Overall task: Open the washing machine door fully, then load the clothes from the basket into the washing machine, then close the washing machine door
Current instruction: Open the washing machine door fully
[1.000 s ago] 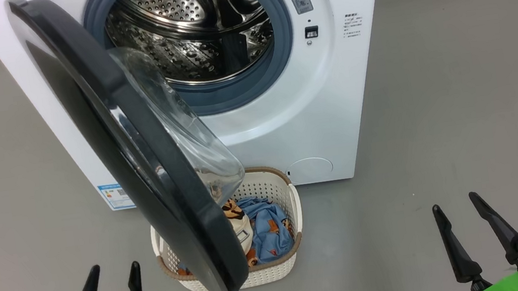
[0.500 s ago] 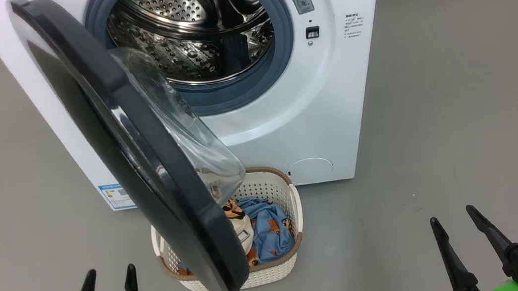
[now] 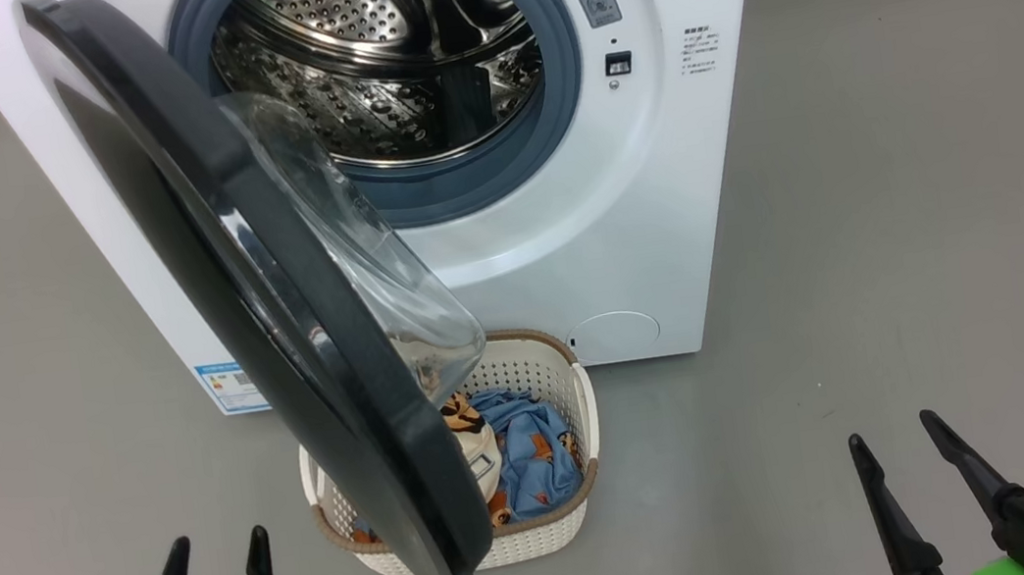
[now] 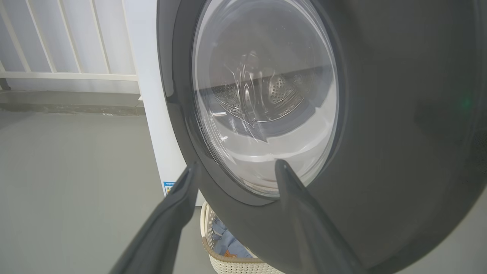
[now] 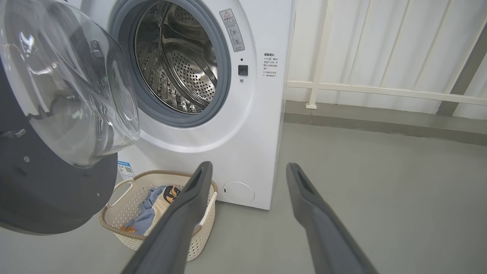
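Left end effector [image 3: 220, 539] and right end effector [image 3: 890, 428] open, empty; washing machine door [image 3: 275, 289] (only part-open) overhangs basket [image 3: 532, 348], so grabbing clothes [image 3: 524, 454] now risks clipping it.

A smooth grey floor [image 3: 903, 177] spreads beneath and ahead of the right pincer [image 3: 890, 428] and out to the left of the left pincer [image 3: 220, 539]. Well ahead of both, a low darker kerb [image 5: 380, 123] runs along the floor's far edge. Above it stands a white railing [image 5: 380, 91] of thin upright bars with one horizontal rail. Its small white foot [image 5: 311, 105] rests on the kerb, ahead of the right pincer's tips. A dark slanted post [image 5: 462, 72] crosses the bars far to that pincer's right.
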Robot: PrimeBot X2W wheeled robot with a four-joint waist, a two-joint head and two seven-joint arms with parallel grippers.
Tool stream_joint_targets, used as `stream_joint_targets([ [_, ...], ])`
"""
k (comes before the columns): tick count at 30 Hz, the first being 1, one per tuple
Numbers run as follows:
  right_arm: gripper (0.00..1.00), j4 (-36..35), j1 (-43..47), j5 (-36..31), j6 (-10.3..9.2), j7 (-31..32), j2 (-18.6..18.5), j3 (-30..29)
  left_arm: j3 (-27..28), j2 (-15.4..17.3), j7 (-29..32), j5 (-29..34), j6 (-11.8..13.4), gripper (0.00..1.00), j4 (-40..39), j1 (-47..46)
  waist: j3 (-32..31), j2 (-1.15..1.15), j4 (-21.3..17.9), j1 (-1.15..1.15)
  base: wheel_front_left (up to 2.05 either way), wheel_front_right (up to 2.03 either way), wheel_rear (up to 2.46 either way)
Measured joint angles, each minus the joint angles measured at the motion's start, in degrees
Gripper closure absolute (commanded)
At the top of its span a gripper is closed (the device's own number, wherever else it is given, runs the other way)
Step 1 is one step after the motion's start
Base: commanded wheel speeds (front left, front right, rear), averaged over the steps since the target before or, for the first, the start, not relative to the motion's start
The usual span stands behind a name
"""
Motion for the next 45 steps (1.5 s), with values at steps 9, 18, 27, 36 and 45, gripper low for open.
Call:
stream_joint_targets([
  [9,0.0,0.82,-0.05,-0.77,0.0,0.0,0.15,0.31,-0.25,-0.12,0.0,-0.01,0.0,0.0,0.0,0.0,0.04,0.0,0.06,0.0,0.0,0.0,0.0],
  [18,0.0,1.29,-0.64,-0.86,0.0,0.0,0.2,0.66,-0.19,-0.25,0.0,-0.04,0.0,0.0,-0.09,0.01,0.06,0.0,-0.12,0.0,0.0,0.0,0.0],
  [27,0.0,1.33,-1.23,-1.1,0.0,0.0,0.21,0.63,-0.13,-0.38,0.0,-0.03,0.0,0.0,-0.1,0.02,0.16,0.0,-0.11,0.0,0.0,0.0,0.0],
  [36,0.0,1.3,-1.24,-1.1,0.0,0.0,0.23,0.08,-0.03,-0.64,0.0,0.0,0.0,1.0,-0.44,0.03,0.1,0.0,-0.01,0.0,0.0,0.0,0.0],
  [45,0.0,1.26,-1.22,-1.04,0.0,0.0,0.24,-0.01,1.98,-1.24,0.0,-0.63,0.0,1.0,-5.73,-0.34,-0.03,0.0,0.28,0.0,0.0,0.0,0.0],
])
